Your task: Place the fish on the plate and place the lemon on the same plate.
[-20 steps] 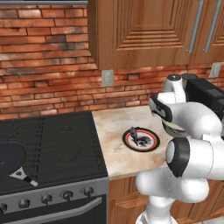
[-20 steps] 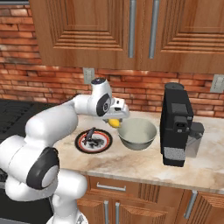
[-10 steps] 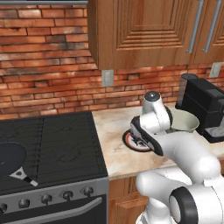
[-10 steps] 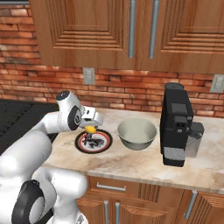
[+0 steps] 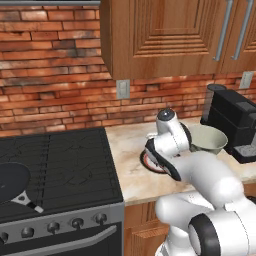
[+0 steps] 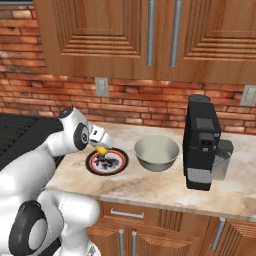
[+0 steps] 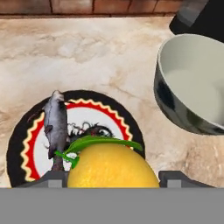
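Above the plate [image 7: 26, 144], claw [image 6: 101, 148] clamped on lemon [image 7: 113, 166], fish [image 7: 55, 127] below

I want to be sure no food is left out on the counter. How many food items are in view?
2. The fish lies on the plate, along one side of it. The lemon is held in the gripper just above the plate. More could be hidden behind the arm.

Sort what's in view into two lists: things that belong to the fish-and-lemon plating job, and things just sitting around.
Part of the job:
- lemon, held in the gripper above the plate
- fish, already lying on the plate
- plate

Just lying about:
- bowl, beside the plate
- coffee machine
- frying pan on the stove
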